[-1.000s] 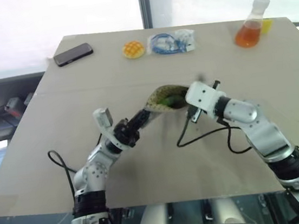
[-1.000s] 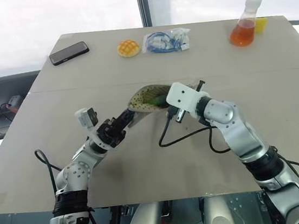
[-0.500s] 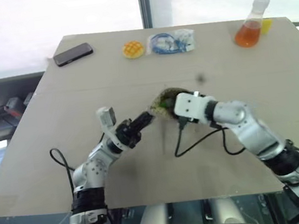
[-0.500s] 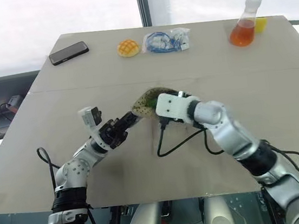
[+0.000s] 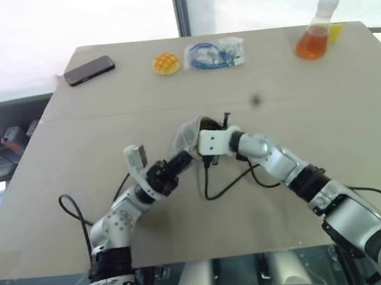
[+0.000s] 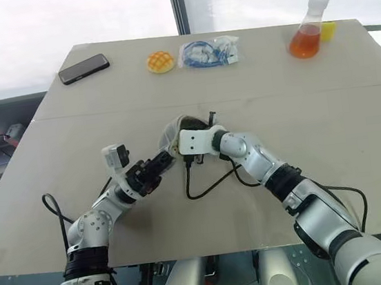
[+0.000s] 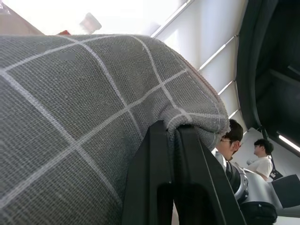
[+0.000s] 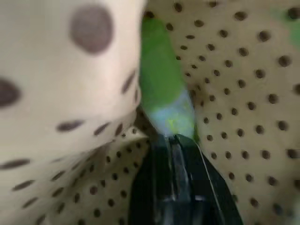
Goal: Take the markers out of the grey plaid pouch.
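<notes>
The grey plaid pouch point(image 5: 186, 133) is held up off the table at its middle, mouth toward my right arm. My left gripper point(image 7: 171, 129) is shut on a fold of the pouch's grey checked fabric point(image 7: 70, 93); in the head views it sits just left of and below the pouch point(image 6: 163, 161). My right gripper point(image 8: 171, 138) is pushed inside the pouch, among the pale dotted lining point(image 8: 234, 70), with its fingers shut at the whitish end of a green marker point(image 8: 161, 79). From the head views only its white wrist block point(image 5: 211, 142) shows at the pouch mouth. No other marker shows.
Along the far edge lie a black phone point(image 5: 89, 70), a round yellow-orange thing point(image 5: 167, 63), a blue cable in a clear bag point(image 5: 216, 54) and a flask of orange liquid point(image 5: 314, 33). A black cable point(image 5: 213, 188) loops on the table under my right wrist.
My right gripper moved left and slightly back into the pouch mouth, opened on the way and has shut again. The pouch's lining is now mostly covered by the wrist. The left gripper stayed put.
</notes>
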